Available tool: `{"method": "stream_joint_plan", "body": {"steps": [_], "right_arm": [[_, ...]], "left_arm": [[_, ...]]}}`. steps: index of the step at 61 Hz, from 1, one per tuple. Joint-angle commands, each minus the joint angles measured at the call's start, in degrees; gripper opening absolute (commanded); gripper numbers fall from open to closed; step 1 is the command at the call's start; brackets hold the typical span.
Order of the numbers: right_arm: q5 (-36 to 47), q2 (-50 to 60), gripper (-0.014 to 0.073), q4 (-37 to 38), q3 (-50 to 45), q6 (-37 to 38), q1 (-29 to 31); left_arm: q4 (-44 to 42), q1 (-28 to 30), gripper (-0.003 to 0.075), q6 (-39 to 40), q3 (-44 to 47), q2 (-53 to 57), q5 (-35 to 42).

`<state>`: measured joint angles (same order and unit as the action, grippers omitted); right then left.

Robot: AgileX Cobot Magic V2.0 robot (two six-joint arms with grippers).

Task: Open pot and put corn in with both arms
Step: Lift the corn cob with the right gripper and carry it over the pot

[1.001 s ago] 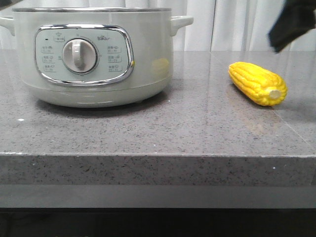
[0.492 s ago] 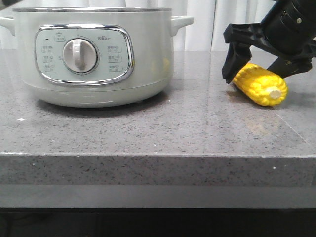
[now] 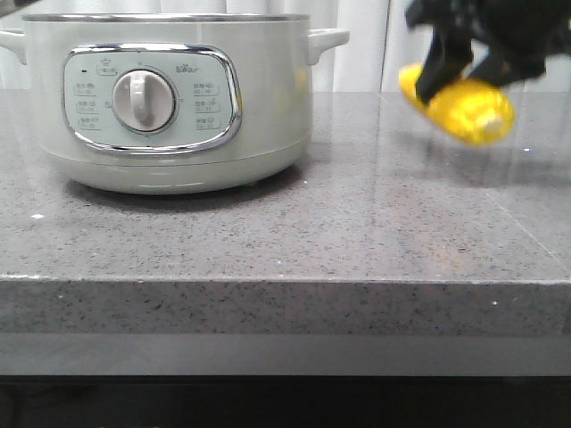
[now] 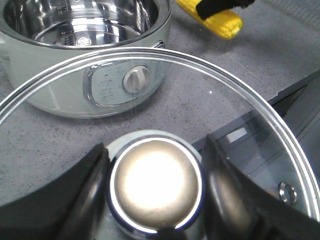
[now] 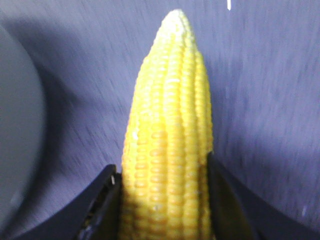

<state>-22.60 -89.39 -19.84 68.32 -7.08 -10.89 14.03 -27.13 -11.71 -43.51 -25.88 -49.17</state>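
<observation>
right gripper (image 5: 162, 200) clamps the corn (image 3: 457, 105) clear of the counter; left gripper (image 4: 155, 187) holds the lid (image 4: 250, 115). carry it level above the pot (image 3: 169, 107) rim, then release.

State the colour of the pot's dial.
White, on the pot's dial; clearest in the front view.

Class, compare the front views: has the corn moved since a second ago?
Yes. The corn has risen off the counter, held by the right end effector, now level with the upper pot.
</observation>
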Motion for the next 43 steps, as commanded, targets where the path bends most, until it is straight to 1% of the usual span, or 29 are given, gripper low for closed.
{"method": "stream_joint_plan", "body": {"steps": [1,6,11,18,26,31,38,43], "right_arm": [[3.25,3.67,0.0194,-0.33,7.06,-1.53,-0.93],[1.76,2.66,0.0194,-0.33,12.85,-3.5,-3.48],[0.56,0.39,0.0194,-0.33,18.91,-5.25,-7.49],[-0.5,-4.39,0.0194,-0.33,26.29,-5.87,-13.27],[-0.83,-10.48,0.0194,-0.33,32.51,-5.92,-18.58],[-1.29,-13.51,0.0194,-0.33,34.65,-5.92,-20.91],[-2.56,-16.01,0.0199,-0.33,35.27,-5.92,-22.79],[-4.17,-16.84,0.0258,-0.33,35.27,-5.92,-23.17]], "left_arm": [[2.01,-0.38,0.0187,0.29,-2.17,-0.12,7.58],[2.01,-0.38,0.0187,0.29,-2.17,-0.12,7.58],[2.01,-0.38,0.0187,0.29,-2.17,-0.12,7.58],[2.01,-0.38,0.0187,0.29,-2.17,-0.12,7.68],[2.01,-0.38,0.0187,0.29,-2.17,-0.12,7.68],[2.01,-0.38,0.0187,0.29,-2.17,-0.12,7.68],[2.01,-0.38,0.0187,0.29,-2.17,-0.12,7.68],[2.01,-0.38,0.0187,0.29,-2.17,-0.12,7.68]]}}
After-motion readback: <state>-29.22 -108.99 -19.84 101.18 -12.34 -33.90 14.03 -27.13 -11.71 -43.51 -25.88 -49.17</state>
